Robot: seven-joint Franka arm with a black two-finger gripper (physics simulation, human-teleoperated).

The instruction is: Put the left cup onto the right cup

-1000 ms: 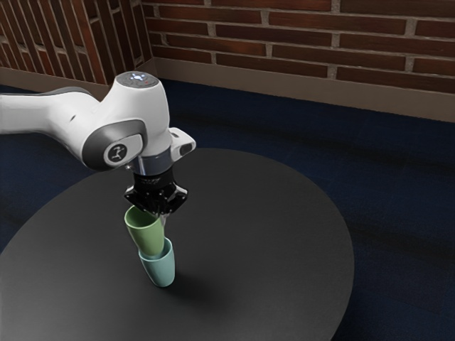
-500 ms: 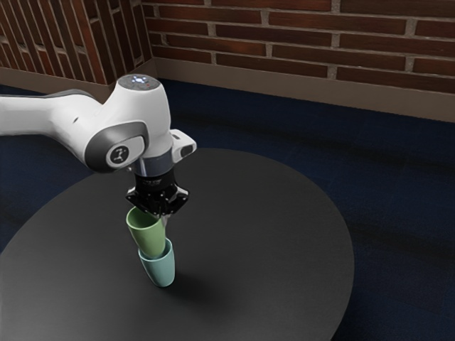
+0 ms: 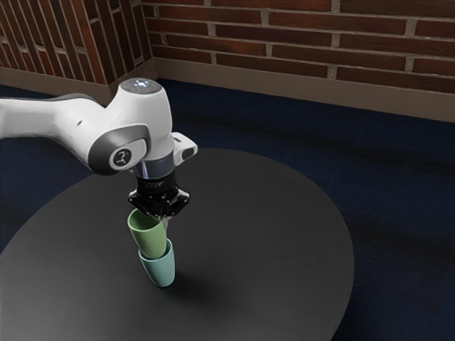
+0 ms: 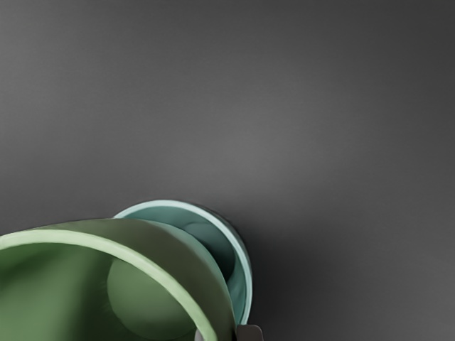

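A green cup (image 3: 148,238) sits tilted inside a teal cup (image 3: 161,268) on the round black table (image 3: 270,234), its mouth leaning toward the exterior view's left. My gripper (image 3: 161,221) is directly above, shut on the green cup's rim wall on the side nearest the teal cup. One finger runs down outside the wall; the other is hidden inside the cup. In the wrist view the green cup (image 4: 106,284) lies just under the hand, with the teal cup's rim (image 4: 240,264) curving around it and a fingertip (image 4: 247,332) beside the green rim.
The dark tabletop extends widely toward the exterior view's right and front. Beyond it are dark blue carpet (image 3: 384,163) and a brick wall (image 3: 298,35). The white arm (image 3: 64,124) comes in from the exterior view's left.
My hand has shifted slightly toward the exterior view's right and a bit lower, and the green cup has moved with it, staying nested in the teal cup.
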